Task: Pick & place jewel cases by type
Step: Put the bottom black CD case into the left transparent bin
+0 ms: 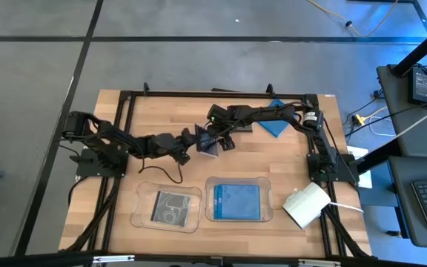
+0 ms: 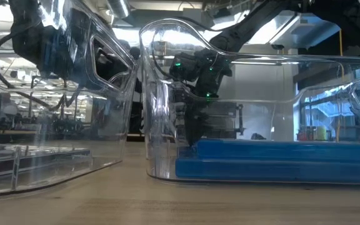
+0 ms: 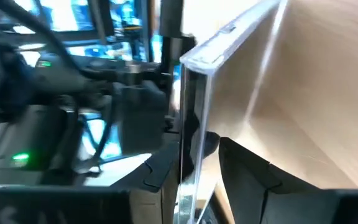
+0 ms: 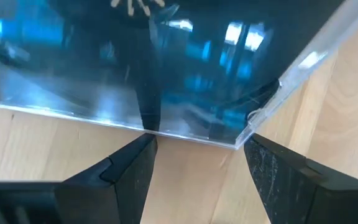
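A dark jewel case with a clear cover [image 1: 210,145] stands on edge near the table's middle, between my two grippers. My left gripper [image 3: 194,180] reaches in from the left and is closing on it. My right gripper [image 4: 197,162] comes down from the far right, slanting, and is open. Its fingertips stand just at the case's edge by a corner [image 4: 247,135]. A blue jewel case [image 1: 273,126] lies flat on the table under the right arm. A dark case [image 1: 169,207] and a blue case [image 1: 236,200] each lie in a clear tray. My left gripper has the case between its two fingers, one finger [image 3: 160,171] by each flat face, near one edge [image 3: 190,149]. The fingers come almost level from the table's left. The case stands on edge between them. My right gripper: I cannot tell whether its fingertips touch the case's edge.
Two clear rounded trays stand side by side near the front edge, the left tray [image 1: 141,211] and the right tray [image 1: 267,211]. A white box [image 1: 306,205] with a cable lies at the front right. A black frame [image 1: 199,94] borders the table.
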Action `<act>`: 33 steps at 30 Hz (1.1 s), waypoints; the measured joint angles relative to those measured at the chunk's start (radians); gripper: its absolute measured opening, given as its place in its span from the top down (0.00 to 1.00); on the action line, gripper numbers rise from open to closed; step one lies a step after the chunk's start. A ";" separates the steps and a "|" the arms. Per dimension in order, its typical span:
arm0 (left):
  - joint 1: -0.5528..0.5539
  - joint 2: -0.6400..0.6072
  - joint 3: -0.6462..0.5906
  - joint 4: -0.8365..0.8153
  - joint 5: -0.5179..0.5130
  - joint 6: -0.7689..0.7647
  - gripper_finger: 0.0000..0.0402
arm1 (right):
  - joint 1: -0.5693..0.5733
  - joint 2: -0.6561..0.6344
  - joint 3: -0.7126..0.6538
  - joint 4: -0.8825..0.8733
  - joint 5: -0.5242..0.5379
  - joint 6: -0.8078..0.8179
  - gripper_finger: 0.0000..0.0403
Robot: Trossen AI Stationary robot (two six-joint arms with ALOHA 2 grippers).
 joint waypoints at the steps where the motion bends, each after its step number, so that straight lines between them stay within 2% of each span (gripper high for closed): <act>1: 0.000 0.000 0.008 -0.030 -0.003 -0.010 0.74 | 0.000 0.000 0.000 0.001 0.000 0.000 0.38; 8: -0.016 0.000 0.019 -0.065 -0.025 -0.042 0.77 | 0.000 0.000 0.000 0.002 0.000 0.000 0.38; 17: -0.067 0.001 0.019 -0.058 -0.176 -0.049 0.79 | 0.000 0.000 0.000 0.003 0.000 0.000 0.38; 26: -0.110 0.001 0.019 -0.063 -0.205 -0.044 0.88 | 0.000 0.000 0.000 0.002 0.000 0.000 0.38; 31: -0.127 0.001 0.019 -0.054 -0.239 -0.045 0.90 | 0.004 -0.024 0.010 -0.058 0.104 0.003 0.38; 33: -0.133 0.001 0.021 -0.051 -0.253 -0.045 0.90 | 0.003 -0.047 0.011 -0.067 0.108 0.006 0.38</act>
